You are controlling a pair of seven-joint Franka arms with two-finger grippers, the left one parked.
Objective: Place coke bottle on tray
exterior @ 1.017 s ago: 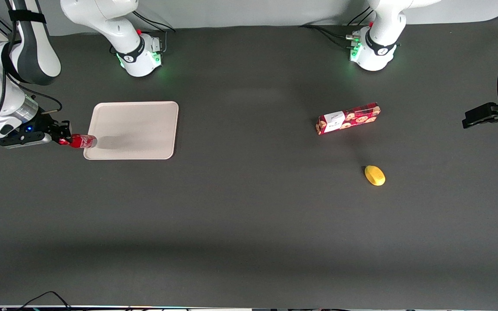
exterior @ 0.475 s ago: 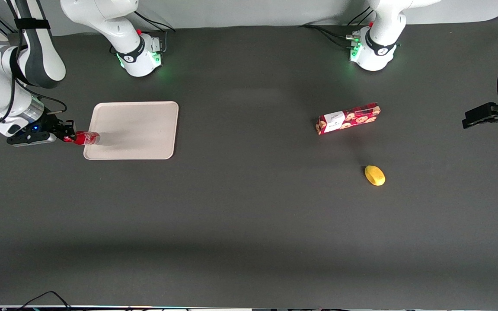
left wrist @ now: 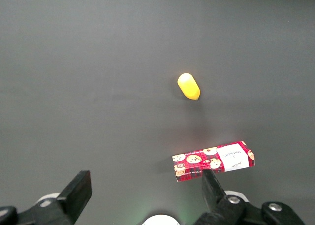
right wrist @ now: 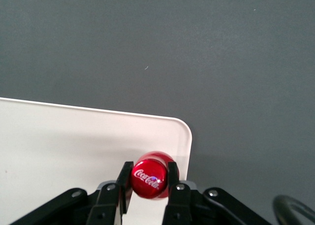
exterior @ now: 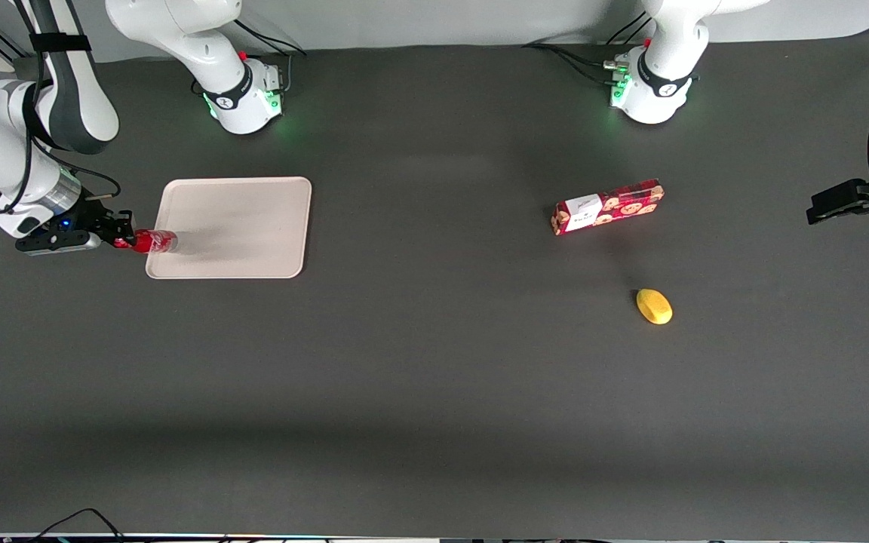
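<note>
Item: coke bottle (right wrist: 151, 182), clamped at the cap between the closed fingers of the gripper (exterior: 124, 240), poised over the tray (exterior: 246, 219) at the edge toward the working arm's end.

Handling: you are close to that rim; carry the bottle further in over the flat of the tray before lowering, keep it upright, and open only once the base seems seated. Hidden: the wrist view shows only the cap from above, so the base and its height over the tray cannot be judged; the front view does not settle it either. Also on the table, well apart: cookie box (exterior: 607, 207), yellow object (exterior: 654, 306).
</note>
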